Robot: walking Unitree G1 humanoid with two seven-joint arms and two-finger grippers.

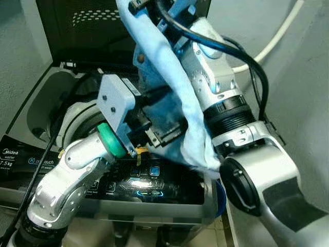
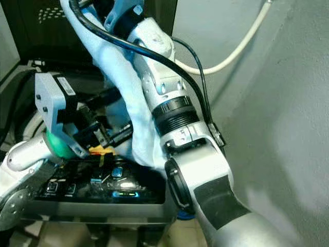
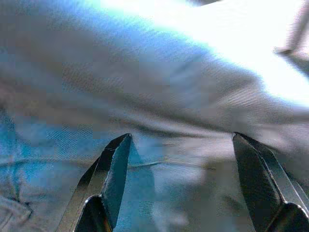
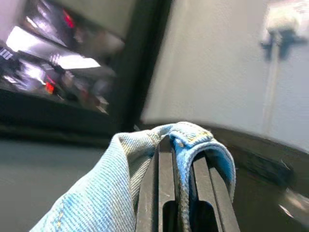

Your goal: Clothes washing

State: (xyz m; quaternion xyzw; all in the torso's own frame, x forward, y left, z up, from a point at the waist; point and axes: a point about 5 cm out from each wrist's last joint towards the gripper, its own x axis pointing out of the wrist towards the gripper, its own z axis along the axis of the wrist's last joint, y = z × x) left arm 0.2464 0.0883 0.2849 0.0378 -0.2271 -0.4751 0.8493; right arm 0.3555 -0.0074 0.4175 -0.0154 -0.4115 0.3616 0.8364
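Note:
A pair of light blue jeans (image 1: 172,72) hangs from high up, draped down along my right arm and over the open top-loading washing machine (image 1: 31,154). My right gripper (image 4: 176,145) is shut on a folded hem of the denim (image 4: 120,164), raised in front of the lifted lid. My left gripper (image 3: 182,140) stands open over the machine's mouth, its two fingers (image 1: 160,135) pointing into the hanging cloth (image 3: 169,92), which lies close ahead of the tips, with nothing held between them.
The dark lid (image 1: 87,25) stands upright at the back. The drum opening (image 1: 77,121) lies to the left, and a lit control panel (image 1: 146,185) runs along the front edge. A grey wall (image 2: 288,128) with a white hose (image 1: 277,36) closes in on the right.

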